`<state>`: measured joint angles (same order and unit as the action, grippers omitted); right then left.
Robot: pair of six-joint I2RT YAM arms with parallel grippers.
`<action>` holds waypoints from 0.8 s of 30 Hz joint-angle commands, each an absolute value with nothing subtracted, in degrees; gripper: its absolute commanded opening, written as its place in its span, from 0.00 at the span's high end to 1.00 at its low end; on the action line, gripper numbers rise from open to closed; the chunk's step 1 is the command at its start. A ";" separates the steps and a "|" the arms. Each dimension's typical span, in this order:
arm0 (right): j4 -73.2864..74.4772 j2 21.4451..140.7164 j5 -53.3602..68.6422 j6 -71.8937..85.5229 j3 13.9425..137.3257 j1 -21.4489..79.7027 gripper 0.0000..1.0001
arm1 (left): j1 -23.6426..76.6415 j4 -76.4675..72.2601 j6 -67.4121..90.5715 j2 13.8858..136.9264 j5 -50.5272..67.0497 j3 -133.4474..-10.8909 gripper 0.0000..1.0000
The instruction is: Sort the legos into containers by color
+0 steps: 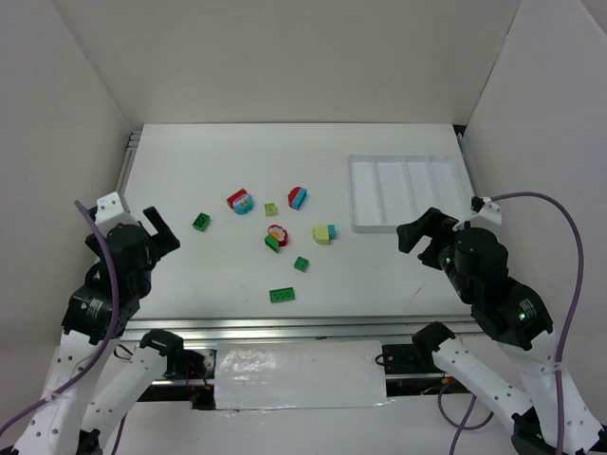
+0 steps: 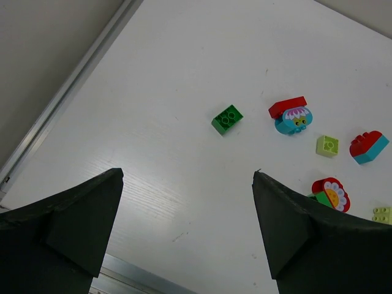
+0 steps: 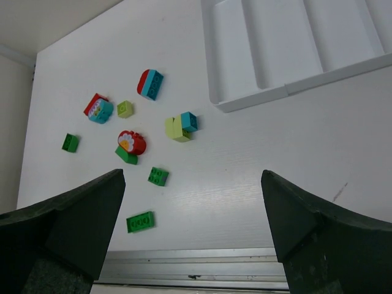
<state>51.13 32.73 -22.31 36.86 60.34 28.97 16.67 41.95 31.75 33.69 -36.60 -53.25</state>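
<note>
Left gripper (image 2: 187,174): fingers (image 2: 79,226) spread wide, nothing between them, bare table (image 2: 171,92) beneath. Right gripper (image 3: 192,174): jaws equally wide and holding nothing. In the top view we see it close to the near edge of the tray (image 1: 353,194).

Hidden or cut off:
- In the left wrist view the flower pair (image 2: 334,191) sits partly behind one finger, and the frame edge clips the yellow-green and teal pair (image 2: 383,214).
- In the right wrist view the tray's far end and right side run out of frame.
- We cannot read the printed faces on the pairs from above.

Orientation:
- The tray lies with its long side left to right.
- Its compartments (image 1: 391,185) run lengthwise away from the arms.
- The long green brick (image 1: 281,295) lies roughly left to right, slightly tilted, nearest the table's front edge.

Count of legos (image 1: 271,209): eight pieces, all on the table left of the tray and none touching it.
- Three green singles.
- One yellow-green single.
- Four two-colour pairs: two red with teal, one red flower with green, one yellow-green with teal.
- The leftmost green brick (image 1: 201,221) lies apart from the rest, nearest the left gripper.

One tray, four compartments.
</note>
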 commanded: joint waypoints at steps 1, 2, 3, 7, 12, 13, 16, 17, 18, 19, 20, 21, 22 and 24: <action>51.42 32.70 -23.38 38.06 61.26 28.57 0.00 | 16.79 40.43 32.43 32.96 -37.71 -54.67 0.00; 51.24 32.70 -23.12 38.32 61.26 28.65 0.00 | 16.79 40.43 32.34 32.96 -37.62 -54.75 0.01; 50.98 32.78 -21.64 38.15 61.26 28.65 0.00 | 16.79 40.43 32.26 33.05 -37.44 -54.76 0.00; 45.46 33.57 -15.04 39.19 60.03 28.57 0.00 | 16.79 40.17 32.26 33.05 -36.57 -54.84 0.00; 37.72 45.33 -7.82 45.43 56.87 31.01 0.00 | 16.79 39.55 31.91 32.52 -35.51 -54.41 0.00; 36.57 50.31 -12.00 48.57 56.87 35.98 0.00 | 16.79 39.38 31.73 32.69 -35.33 -54.32 0.01; 38.66 62.69 -28.18 54.64 61.51 50.24 0.00 | 16.87 39.11 31.38 33.31 -34.63 -54.23 0.00; 40.06 66.23 -31.00 55.62 63.35 52.71 0.00 | 16.87 39.02 31.29 33.40 -34.45 -54.23 0.01; 43.04 70.18 -32.85 56.68 67.63 54.56 0.00 | 16.87 38.94 31.12 33.66 -34.28 -54.14 0.01; 44.37 77.53 -34.61 58.26 69.76 56.23 0.00 | 16.96 39.02 31.20 33.75 -34.36 -54.14 0.01; 45.43 80.83 -34.89 59.05 73.00 56.51 0.00 | 16.96 39.02 31.20 33.75 -34.28 -54.23 0.01; 45.18 86.34 -34.72 58.98 73.82 56.86 0.00 | 17.05 39.11 31.11 33.75 -34.36 -54.23 0.00; 43.96 88.66 -33.32 58.54 74.26 56.78 0.00 | 17.05 39.02 31.11 33.75 -34.19 -54.14 0.00; 41.15 92.62 -31.74 58.54 75.23 56.87 0.01 | 17.31 38.85 30.94 33.40 -33.75 -54.14 0.01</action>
